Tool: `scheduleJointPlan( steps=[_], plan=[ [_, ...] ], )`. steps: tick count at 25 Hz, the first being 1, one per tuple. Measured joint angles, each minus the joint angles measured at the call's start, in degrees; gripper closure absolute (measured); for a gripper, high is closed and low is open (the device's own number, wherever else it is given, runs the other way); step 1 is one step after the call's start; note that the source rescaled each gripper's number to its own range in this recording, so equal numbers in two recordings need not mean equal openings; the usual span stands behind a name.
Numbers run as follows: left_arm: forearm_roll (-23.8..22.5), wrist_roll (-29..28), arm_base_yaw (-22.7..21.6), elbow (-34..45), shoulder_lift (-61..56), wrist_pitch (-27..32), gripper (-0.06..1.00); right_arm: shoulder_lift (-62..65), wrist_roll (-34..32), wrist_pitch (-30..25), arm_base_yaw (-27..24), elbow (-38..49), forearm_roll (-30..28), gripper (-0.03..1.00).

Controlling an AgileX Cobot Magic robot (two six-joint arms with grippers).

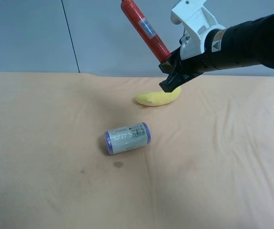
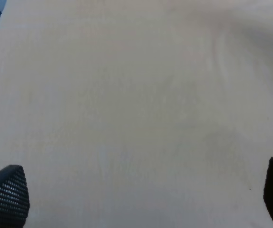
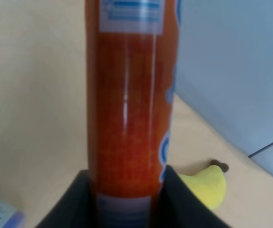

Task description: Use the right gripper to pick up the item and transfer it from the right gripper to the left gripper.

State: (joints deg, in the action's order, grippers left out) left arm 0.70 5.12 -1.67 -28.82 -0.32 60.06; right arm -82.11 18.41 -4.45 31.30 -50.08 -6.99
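We see the thin red sausage-shaped stick in its shiny wrapper [image 1: 144,29] held up in the air, well clear of the peach cloth-covered tabletop [image 1: 41,143]. The black right gripper [image 1: 169,72], on its black arm with the white wrist housing, reaches in from the 3 o'clock side of the exterior high view. Its fingers are clamped on the stick's lower end. From that grip the stick slants up toward 11 o'clock, with its white-blue label partway along and its free end near the 12 o'clock edge of the view.

In the right wrist view we see the same stick [image 3: 127,118] standing out of the right gripper [image 3: 127,204], a dark finger [image 3: 74,204] pressed against each flank.

The yellow plush banana [image 1: 158,98] lies on the cloth just below the gripper, at about 6 o'clock from it; we also catch it in the right wrist view [image 3: 205,185]. The white cylinder roll with purple ends [image 1: 126,138] lies on its side at about 7 o'clock from the banana, apart from it.

The left wrist view shows the black left gripper [image 2: 141,194] over bare cloth [image 2: 127,95], its textured fingertips [image 2: 5,194] spread wide apart with nothing between them.
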Motion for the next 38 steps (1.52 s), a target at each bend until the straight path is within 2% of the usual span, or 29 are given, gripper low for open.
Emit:
scheduleJointPlan(
  steps=[33, 38],
  plan=[
    [-0.7, -0.9, 0.0, -0.3, 0.0, -0.1, -0.06, 0.0, 0.0, 0.0, 0.0, 0.0, 0.0, 0.96],
    [5.2, -2.1, 0.0, -2.5, 1.8, -7.8, -0.06, 0.0, 0.0, 0.0, 0.0, 0.0, 0.0, 0.96]
  ],
)
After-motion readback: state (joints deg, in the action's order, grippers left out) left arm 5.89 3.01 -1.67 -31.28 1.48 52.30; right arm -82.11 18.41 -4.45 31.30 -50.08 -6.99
